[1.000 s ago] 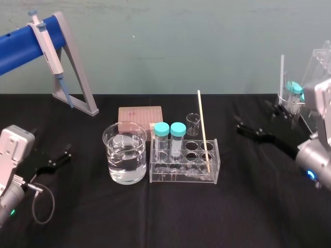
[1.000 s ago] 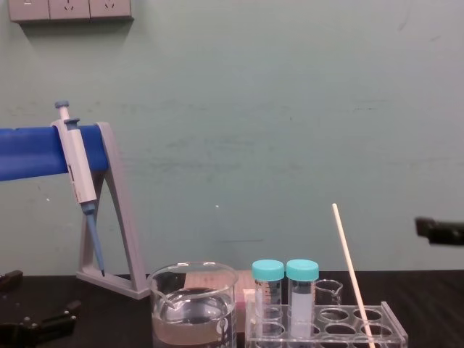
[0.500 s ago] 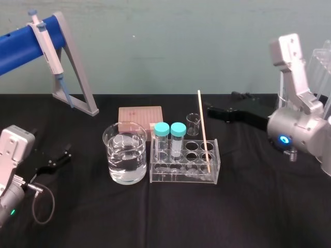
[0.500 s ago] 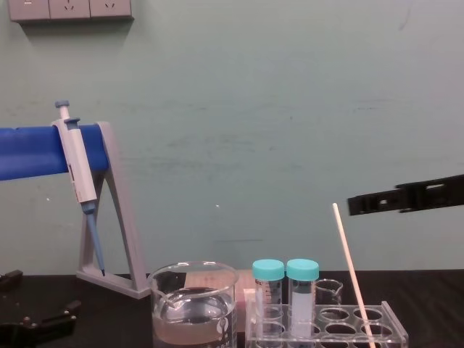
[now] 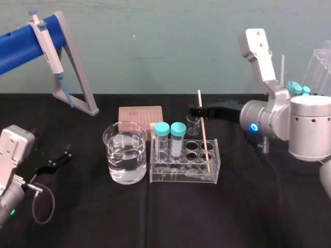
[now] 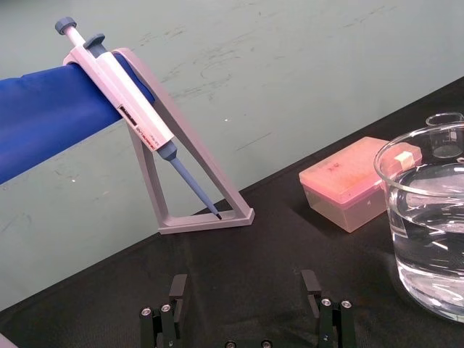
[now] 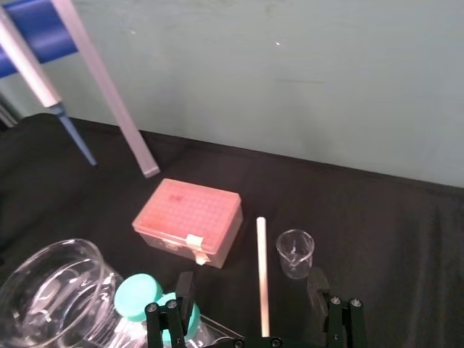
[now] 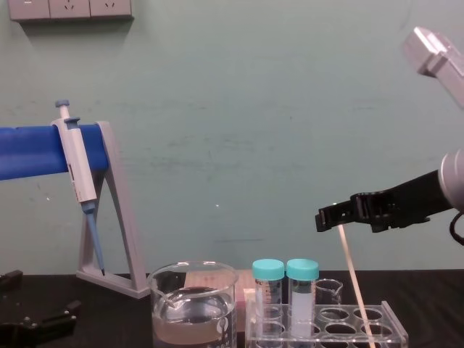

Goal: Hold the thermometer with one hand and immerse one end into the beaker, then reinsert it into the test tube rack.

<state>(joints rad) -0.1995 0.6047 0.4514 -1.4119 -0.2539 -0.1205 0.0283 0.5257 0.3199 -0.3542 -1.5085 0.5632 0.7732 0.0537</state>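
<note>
Thermometer (image 5: 203,135): cream-white.
Beaker (image 5: 115,155), rack (image 5: 181,178): clear.
Tube caps (image 5: 162,128): teal.
Box (image 5: 140,114): pink.
Pipette (image 5: 45,44): white-grey, blue tip.
Stand (image 5: 77,67): grey, blue bar.
Surface (image 5: 155,217): black.
Wall (image 5: 170,46): pale green.
Right tool (image 5: 194,110): black; arm (image 5: 274,121) silver-grey, blue ring.

You are working under soft, even light with no single source to pick out: the wall (image 8: 232,109) is evenly lit and carries no hard shadows. The black table (image 5: 258,217) swallows light, so shadows on it barely read, and the left pincer (image 6: 243,278) almost merges with it. Small white glints sit on the rim and water of the beaker (image 5: 124,153) and along the edges of the test tube rack (image 5: 184,161). The thermometer (image 5: 203,135) reads bright against the dark. The right pincer (image 8: 322,219) is a dark silhouette against the wall, and a blue ring (image 5: 253,126) glows on its arm.
</note>
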